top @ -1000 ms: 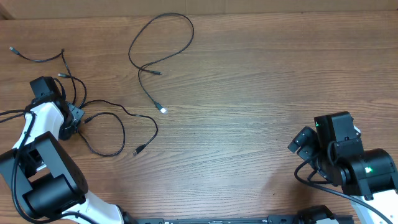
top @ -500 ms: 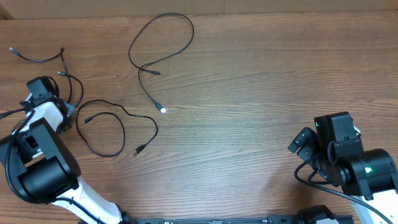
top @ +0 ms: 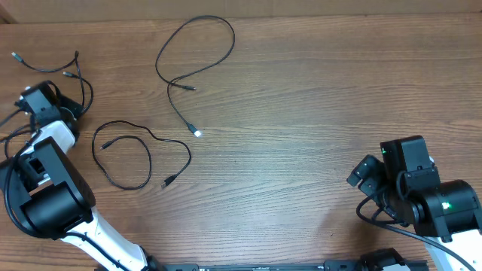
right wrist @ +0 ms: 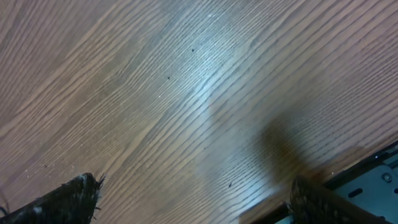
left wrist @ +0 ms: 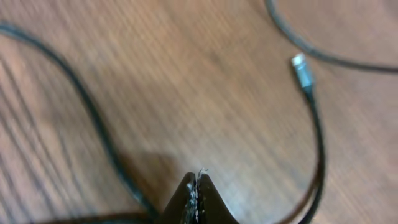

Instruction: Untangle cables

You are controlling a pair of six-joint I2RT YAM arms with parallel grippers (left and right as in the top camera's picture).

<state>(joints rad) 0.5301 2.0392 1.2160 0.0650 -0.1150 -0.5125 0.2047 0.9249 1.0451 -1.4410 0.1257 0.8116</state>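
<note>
Three groups of thin black cables lie apart on the wooden table. One long loop [top: 197, 45] is at the top centre, its bright plug lower down. A second loop [top: 143, 154] lies left of centre. Short strands [top: 41, 71] curl at the far left around my left gripper [top: 64, 105]. In the left wrist view the jaws [left wrist: 196, 186] are pressed shut, and a cable strand [left wrist: 81, 112] runs in under them from the left. A silver plug tip [left wrist: 300, 68] lies ahead. My right gripper [top: 365, 173] is open and empty over bare wood [right wrist: 196, 199].
The table's far edge runs along the top of the overhead view. The left arm's own thick wires [top: 11, 135] hang at the left edge. The right arm's base [top: 437, 207] fills the lower right corner.
My left gripper has moved up and left, away from the second loop, and the far-left strands moved with it. The second loop and the top loop stayed. The right arm has not moved.
</note>
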